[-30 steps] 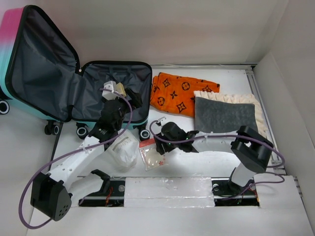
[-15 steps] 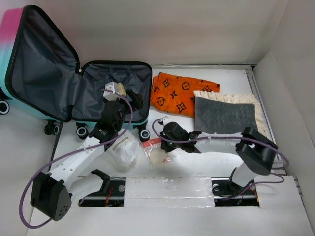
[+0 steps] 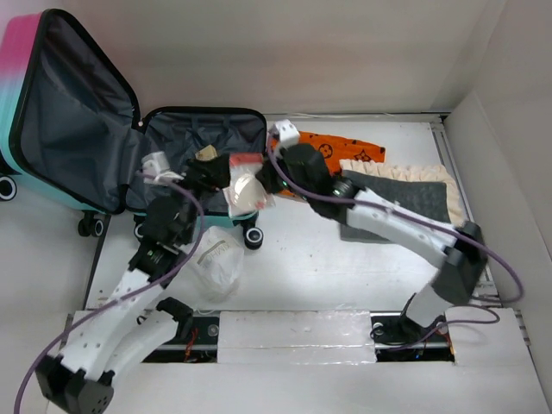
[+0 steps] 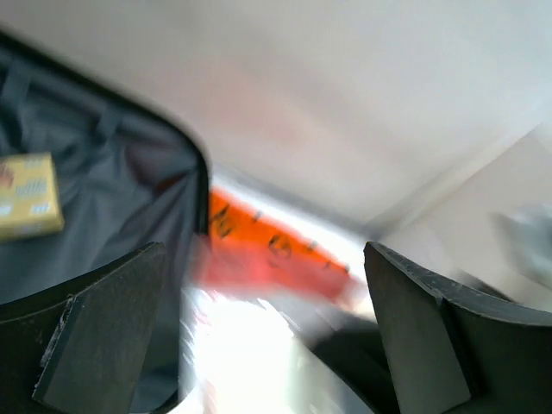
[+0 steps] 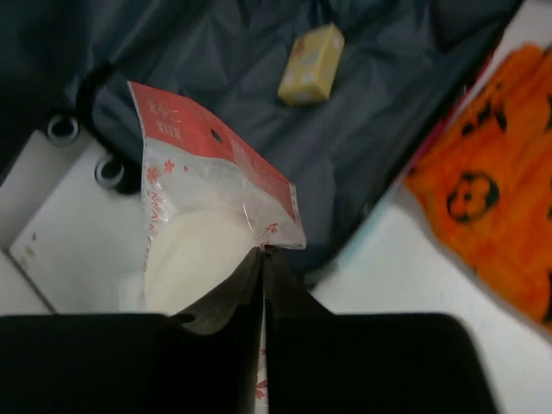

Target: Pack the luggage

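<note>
White walled table (image 3: 345,276), luggage (image 3: 172,142) open, left claw (image 4: 263,259) apart, right claw (image 5: 263,256) clamping pouch (image 5: 207,198)

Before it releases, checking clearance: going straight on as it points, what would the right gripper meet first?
Likely the dark grey lining of the open luggage, short of the yellow box; the right gripper carries a packet ahead of it. Depth unclear.

Your right claw (image 5: 261,253) pinches a glossy, clear plastic packet (image 5: 200,226); beyond it, the luggage (image 5: 405,82) lining is matt, creased cloth.
</note>
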`<state>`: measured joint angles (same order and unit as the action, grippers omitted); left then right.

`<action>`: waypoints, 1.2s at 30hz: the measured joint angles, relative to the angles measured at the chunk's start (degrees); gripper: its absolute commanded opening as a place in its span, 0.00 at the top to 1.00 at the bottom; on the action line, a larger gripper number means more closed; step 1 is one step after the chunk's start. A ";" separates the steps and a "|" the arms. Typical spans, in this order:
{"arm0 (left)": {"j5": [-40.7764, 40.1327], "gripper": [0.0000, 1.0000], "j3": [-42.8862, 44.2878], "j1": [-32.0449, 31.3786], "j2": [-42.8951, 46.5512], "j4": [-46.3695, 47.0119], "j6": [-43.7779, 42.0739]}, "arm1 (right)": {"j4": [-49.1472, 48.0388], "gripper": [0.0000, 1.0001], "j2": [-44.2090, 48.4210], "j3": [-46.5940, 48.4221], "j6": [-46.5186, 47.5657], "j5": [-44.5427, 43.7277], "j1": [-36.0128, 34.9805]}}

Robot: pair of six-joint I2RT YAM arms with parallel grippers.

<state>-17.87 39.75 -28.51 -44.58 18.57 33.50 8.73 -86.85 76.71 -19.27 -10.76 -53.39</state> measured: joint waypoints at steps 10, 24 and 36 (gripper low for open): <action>-5.07 0.05 1.46 0.00 18.53 2.25 1.70 | -1.57 0.14 -22.99 16.85 1.38 4.79 4.39; -1.31 0.05 1.53 0.00 12.50 2.62 1.53 | -8.44 0.09 -4.24 -19.74 -3.91 16.13 -15.39; 0.33 0.05 1.53 0.00 9.60 2.14 1.29 | -16.79 0.04 -17.27 -13.40 -5.84 18.12 -14.93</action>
<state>-17.54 41.28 -28.51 -34.98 20.71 34.79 -8.05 -104.12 63.31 -25.10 7.35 -68.31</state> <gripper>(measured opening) 0.946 0.959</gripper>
